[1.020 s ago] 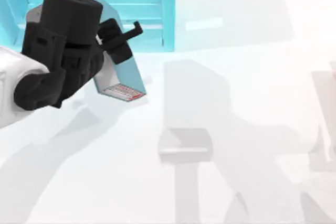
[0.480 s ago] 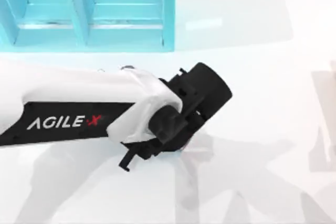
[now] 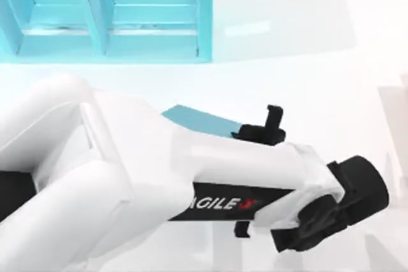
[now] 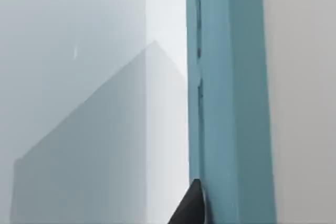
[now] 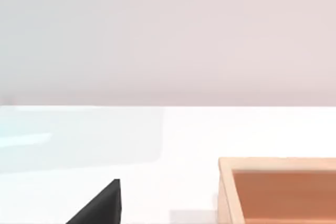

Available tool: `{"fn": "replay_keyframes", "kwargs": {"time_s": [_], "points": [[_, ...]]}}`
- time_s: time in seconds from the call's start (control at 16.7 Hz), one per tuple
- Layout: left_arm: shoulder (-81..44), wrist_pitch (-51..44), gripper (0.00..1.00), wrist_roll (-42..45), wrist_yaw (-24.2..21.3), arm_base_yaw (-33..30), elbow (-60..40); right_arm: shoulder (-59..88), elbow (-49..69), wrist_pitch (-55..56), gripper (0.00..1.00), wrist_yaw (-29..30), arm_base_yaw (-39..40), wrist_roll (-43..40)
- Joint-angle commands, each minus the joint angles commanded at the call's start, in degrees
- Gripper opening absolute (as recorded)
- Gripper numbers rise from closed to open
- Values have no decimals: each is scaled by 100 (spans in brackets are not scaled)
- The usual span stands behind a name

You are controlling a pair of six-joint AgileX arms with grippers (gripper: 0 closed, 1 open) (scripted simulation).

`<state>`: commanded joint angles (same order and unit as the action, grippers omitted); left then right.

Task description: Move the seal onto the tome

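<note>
The tome (image 3: pixel 197 119) shows as a teal slab in the middle of the table, mostly covered by my left arm. My left gripper (image 3: pixel 257 176) is under that arm, with one black finger (image 3: pixel 274 122) at the tome's far side and another (image 3: pixel 241 229) at the near side. In the left wrist view a fingertip (image 4: pixel 191 208) rests against the tome's teal cover (image 4: pixel 231 98), so the gripper looks shut on it. In the right wrist view a tan-edged open orange box (image 5: pixel 278 192) sits on the table beyond the right gripper's fingertip (image 5: pixel 100 203). I cannot tell whether it is the seal.
A teal compartmented shelf unit (image 3: pixel 204 23) stands at the back left of the table. My left arm (image 3: pixel 127 183) spans the table from the left edge to the front right. Bare white table lies at the back right.
My left arm has swung from the shelf unit across the table toward the front right. The tome has gone with it, from in front of the shelf to the table's middle.
</note>
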<state>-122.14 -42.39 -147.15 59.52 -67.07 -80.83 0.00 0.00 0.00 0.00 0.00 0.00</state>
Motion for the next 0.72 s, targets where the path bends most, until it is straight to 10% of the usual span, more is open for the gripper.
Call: {"fn": "replay_keyframes", "kwargs": {"time_s": [0.36, 0.72], "points": [[-552, -357, 0, -1946, 1426, -603, -926, 0, 0, 0, 100, 0, 0, 0], [-611, -390, 0, -2180, 1628, -673, -1049, 0, 0, 0, 100, 0, 0, 0]]}}
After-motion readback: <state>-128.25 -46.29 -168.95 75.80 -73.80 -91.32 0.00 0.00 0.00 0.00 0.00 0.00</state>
